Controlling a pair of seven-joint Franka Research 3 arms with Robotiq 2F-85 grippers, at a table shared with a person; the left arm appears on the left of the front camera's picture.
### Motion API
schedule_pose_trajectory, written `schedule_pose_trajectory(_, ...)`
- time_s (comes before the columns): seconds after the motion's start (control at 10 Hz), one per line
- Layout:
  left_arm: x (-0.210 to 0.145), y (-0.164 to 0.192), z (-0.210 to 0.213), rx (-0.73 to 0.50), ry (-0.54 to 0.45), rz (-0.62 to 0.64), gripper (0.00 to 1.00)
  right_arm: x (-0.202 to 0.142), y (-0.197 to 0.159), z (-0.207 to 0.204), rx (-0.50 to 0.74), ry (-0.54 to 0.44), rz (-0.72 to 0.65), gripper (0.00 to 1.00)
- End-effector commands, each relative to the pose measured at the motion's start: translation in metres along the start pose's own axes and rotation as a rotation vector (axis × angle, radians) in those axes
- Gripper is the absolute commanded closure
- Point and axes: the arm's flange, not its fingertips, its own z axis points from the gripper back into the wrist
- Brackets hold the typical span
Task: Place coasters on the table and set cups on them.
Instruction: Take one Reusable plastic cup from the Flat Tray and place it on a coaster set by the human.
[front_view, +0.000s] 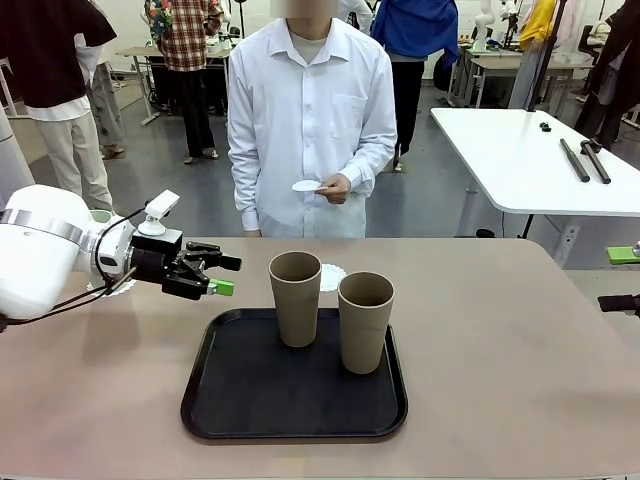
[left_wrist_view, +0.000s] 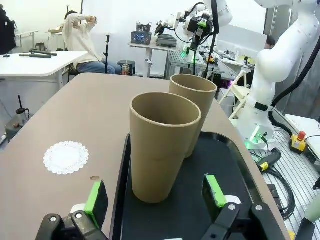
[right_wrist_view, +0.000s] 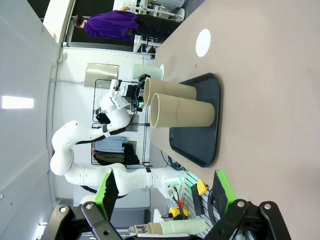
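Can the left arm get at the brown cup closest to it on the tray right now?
Probably yes: the left gripper is open and level with that cup, with nothing between them. The other cup stands beyond it.

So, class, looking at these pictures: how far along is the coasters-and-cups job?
Done: one coaster lies bare on the table; the mint cup seems placed at the left, its base hidden. In hand: the person's hand holds another coaster, and the open left gripper faces the nearer tan cup. Left: both tan cups stand on the black tray.
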Motion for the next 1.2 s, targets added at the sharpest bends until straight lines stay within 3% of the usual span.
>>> schedule_pose_trajectory(0.0,0.006,-0.003,0.003,0.014,-0.021,-0.004,0.00,0.001,0.001,0.000,0.014,-0.005,0.002,0.00)
schedule_pose_trajectory(0.4,0.003,0.000,0.001,0.006,-0.006,-0.004,0.00,0.001,0.001,0.000,0.014,-0.005,0.002,0.00)
schedule_pose_trajectory(0.5,-0.005,-0.001,-0.004,-0.046,-0.075,0.018,0.00,0.001,0.001,0.000,0.014,-0.005,0.002,0.00)
schedule_pose_trajectory(1.1,-0.034,0.007,-0.044,-0.007,-0.162,-0.092,0.00,0.001,0.001,0.000,0.014,-0.005,0.002,0.00)
